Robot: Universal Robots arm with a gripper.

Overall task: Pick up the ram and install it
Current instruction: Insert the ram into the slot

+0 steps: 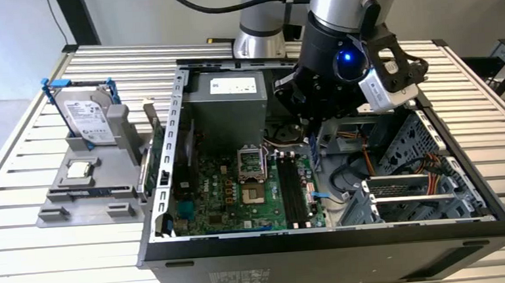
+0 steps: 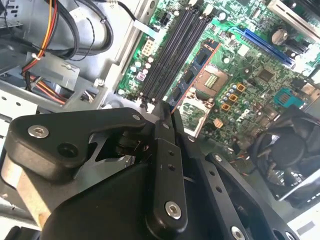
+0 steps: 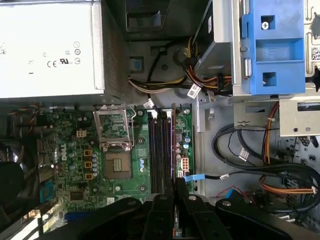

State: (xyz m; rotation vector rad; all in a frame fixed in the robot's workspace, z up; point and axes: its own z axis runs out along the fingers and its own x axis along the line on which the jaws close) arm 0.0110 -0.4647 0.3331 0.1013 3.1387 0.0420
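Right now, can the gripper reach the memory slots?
Likely yes: the gripper, shut on the ram, hangs over the memory slots with nothing between; cables lie off to the side.

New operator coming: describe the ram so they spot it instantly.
Find the open computer case, then the black claw hanging over its green motherboard. The ram is the thin stick pinched in that claw, lined up along the long black memory slots. Unlike those fixed slots, it is a brown-edged sliver with dark chips on its side.

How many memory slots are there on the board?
4 slots, side by side next to the socket. The tool, holding the ram, hides one end of each.
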